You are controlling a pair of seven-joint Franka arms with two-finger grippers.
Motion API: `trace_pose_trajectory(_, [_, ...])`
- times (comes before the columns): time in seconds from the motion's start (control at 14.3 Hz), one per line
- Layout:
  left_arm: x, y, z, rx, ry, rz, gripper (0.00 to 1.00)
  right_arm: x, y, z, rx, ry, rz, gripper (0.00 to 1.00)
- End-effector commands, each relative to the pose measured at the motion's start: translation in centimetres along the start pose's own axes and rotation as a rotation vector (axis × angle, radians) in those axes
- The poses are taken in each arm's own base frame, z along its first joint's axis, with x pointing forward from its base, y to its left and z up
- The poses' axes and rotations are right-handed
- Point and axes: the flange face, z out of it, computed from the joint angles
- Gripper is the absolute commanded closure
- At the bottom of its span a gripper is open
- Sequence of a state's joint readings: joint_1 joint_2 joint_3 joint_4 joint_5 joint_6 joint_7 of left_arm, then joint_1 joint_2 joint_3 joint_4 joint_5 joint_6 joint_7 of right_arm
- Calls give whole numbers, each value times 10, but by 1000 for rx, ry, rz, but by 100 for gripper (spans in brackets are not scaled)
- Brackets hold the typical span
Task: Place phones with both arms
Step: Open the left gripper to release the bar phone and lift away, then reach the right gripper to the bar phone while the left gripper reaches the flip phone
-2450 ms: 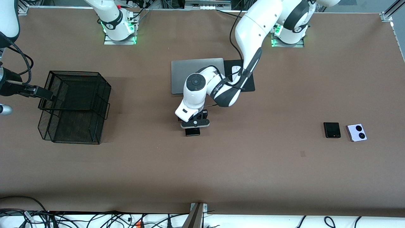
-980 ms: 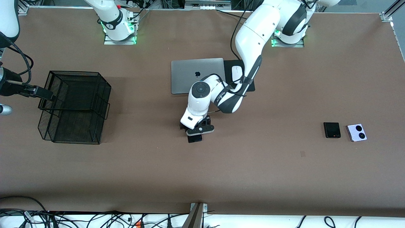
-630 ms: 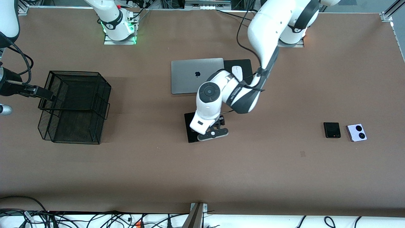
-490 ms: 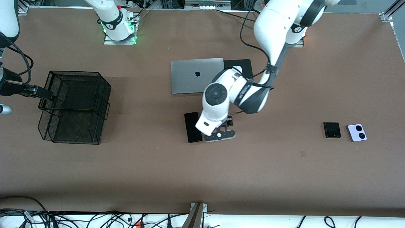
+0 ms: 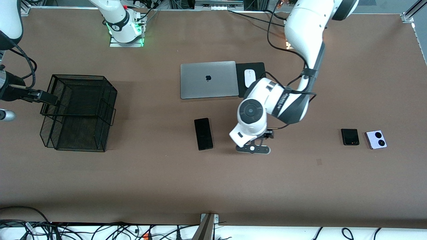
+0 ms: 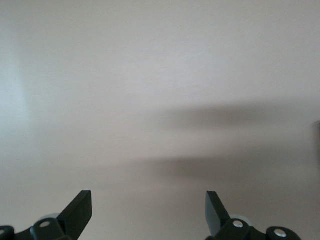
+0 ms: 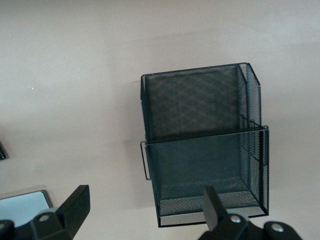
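The long thin black phone (image 5: 203, 134) lies flat on the brown table, nearer the front camera than the laptop. My left gripper (image 5: 253, 147) hovers low over bare table beside that phone, toward the left arm's end; in the left wrist view it (image 6: 147, 200) is open and empty. The small squarish black phone (image 5: 350, 137) and the lavender-white phone (image 5: 376, 139) lie side by side near the left arm's end. My right gripper (image 5: 46, 99) waits above the black mesh basket (image 5: 80, 111); in the right wrist view it (image 7: 146, 200) is open and empty over the basket (image 7: 200, 150).
A closed silver laptop (image 5: 208, 80) lies mid-table toward the bases, with a white mouse (image 5: 250, 76) on a black pad (image 5: 258, 68) beside it. The basket stands at the right arm's end. A laptop corner (image 7: 25, 205) shows in the right wrist view.
My left gripper has let go of the long black phone and moved away from it toward the left arm's end. The phone now lies uncovered. The right arm has not moved.
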State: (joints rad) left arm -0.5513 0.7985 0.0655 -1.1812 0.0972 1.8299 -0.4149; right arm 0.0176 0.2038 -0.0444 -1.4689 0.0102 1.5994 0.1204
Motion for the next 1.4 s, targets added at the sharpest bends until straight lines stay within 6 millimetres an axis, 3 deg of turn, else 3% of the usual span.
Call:
trace_pose_trajectory(0.0, [-13, -60, -10, 11, -39, 117, 0, -4, -51, 5, 7, -3, -66, 0])
trace_pose_trajectory(0.28, [-13, -164, -12, 27, -79, 297, 0, -11, -159, 33, 7, 25, -59, 0])
trace_pose_trajectory(0.42, [-8, -185, -10, 12, -91, 313, 0, -7, -205, 61, 17, 61, -78, 0])
trace_pose_trajectory(0.63, [-2, -247, 4, -186, -107, 164, 0, -9, -259, 100, 42, 65, -88, 0])
trace_pose_trajectory(0.84, [-8, -257, 11, -152, -143, 197, 0, -22, -308, 133, 146, 20, -92, 0])
trace_pose_trajectory(1.05, [-12, -275, 5, -29, -145, 344, 0, -30, -341, 164, 139, 27, -151, 0])
trace_pose_trajectory(1.33, [-15, -340, 3, -50, -124, 414, 0, -44, -393, 227, 123, 73, -231, 0])
